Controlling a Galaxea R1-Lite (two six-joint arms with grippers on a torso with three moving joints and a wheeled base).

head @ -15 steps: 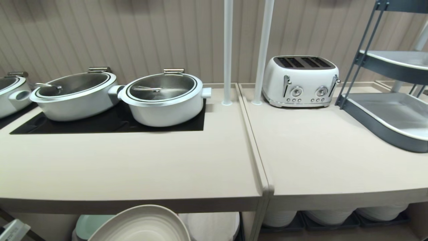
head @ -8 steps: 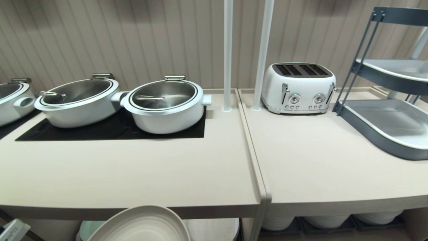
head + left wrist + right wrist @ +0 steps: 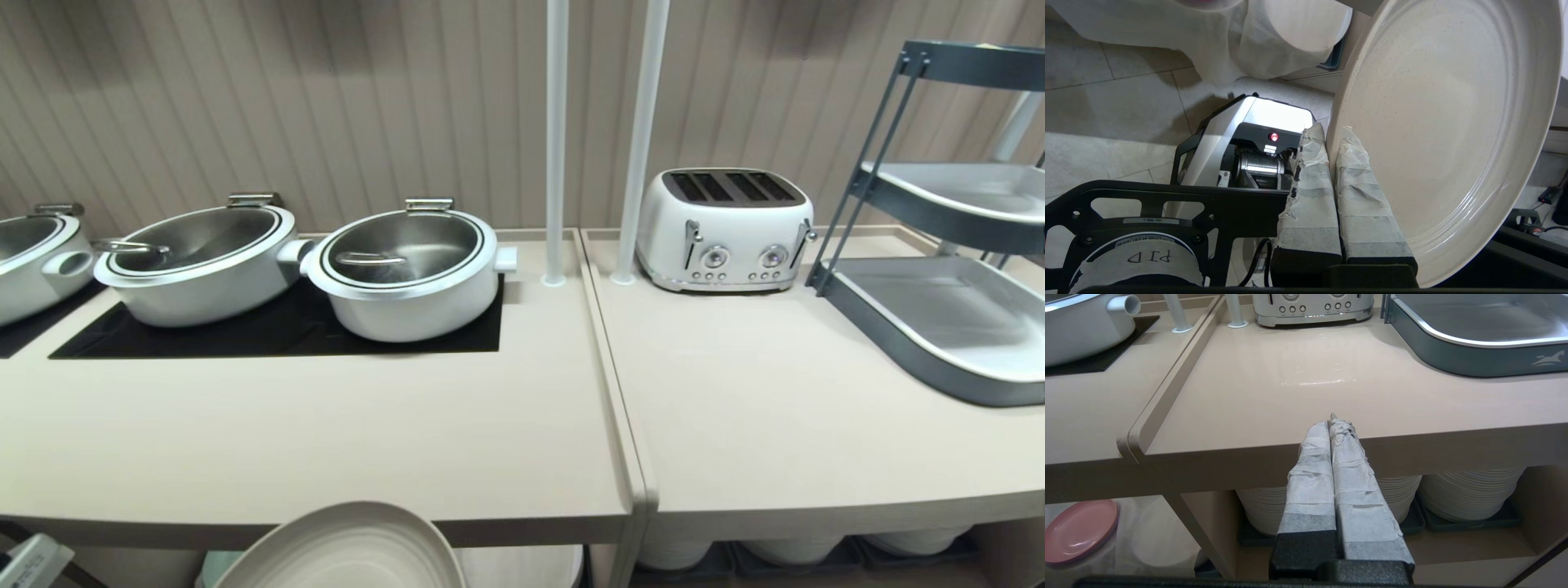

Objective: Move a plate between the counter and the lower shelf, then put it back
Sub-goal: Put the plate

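Gripping the plate (image 3: 1445, 134) by a thin bite on its rim, the left gripper (image 3: 1331, 136) holds it out in front of and below the counter (image 3: 326, 441), whose front lip sits just below the plate's upper edge in the head view. From here the likeliest mishap is a knock: if the plate comes up without first clearing that lip, its rim could strike the counter's underside or edge and twist out of the pinch. The hold itself looks slight, with the taped fingers (image 3: 1310, 192) closed almost to touching, one on each face of the rim, so a jolt or a tilt could let the plate pivot or slip. Behind it, the lower shelf (image 3: 1249, 45) with its white cloth lies close enough that a loose fold might snag the plate. Farther up, the pots (image 3: 408, 269) on the black cooktop (image 3: 269, 335) crowd the back of the counter, leaving the bare front strip as the safer landing spot. At far right, the right gripper (image 3: 1333, 418) sits idle before the neighbouring worktop (image 3: 1298, 384), its fingers pressed together and holding nothing.
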